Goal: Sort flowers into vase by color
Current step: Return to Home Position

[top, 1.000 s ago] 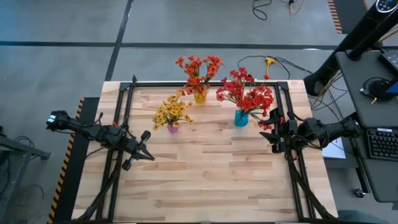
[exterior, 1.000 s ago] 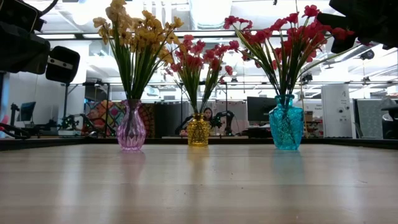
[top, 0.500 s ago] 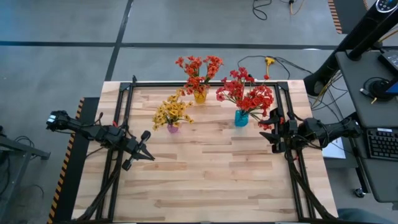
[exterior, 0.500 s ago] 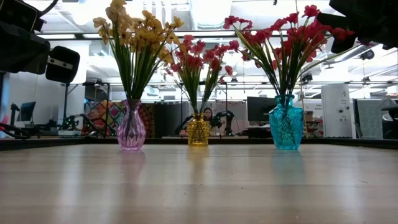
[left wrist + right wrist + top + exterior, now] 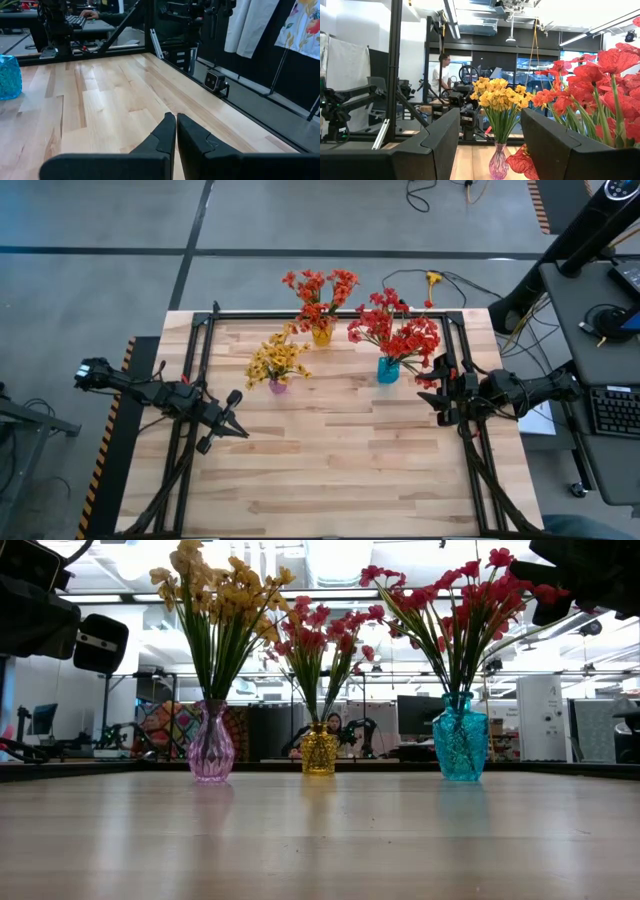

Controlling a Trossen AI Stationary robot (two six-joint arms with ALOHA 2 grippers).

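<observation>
Unmoved: flowers (image 5: 398,332) beside right end effector (image 5: 438,391)

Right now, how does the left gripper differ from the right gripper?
The left gripper is shut; the right gripper is partly open. The left gripper hangs over the table, apart from the yellow flowers; the right gripper is close beside the red flowers. Both hold nothing.

Light: bright, even, from ceiling lamps (image 5: 335,558)
Glare: pale sheen across the table (image 5: 95,80)
Shadows: soft, faint
</observation>
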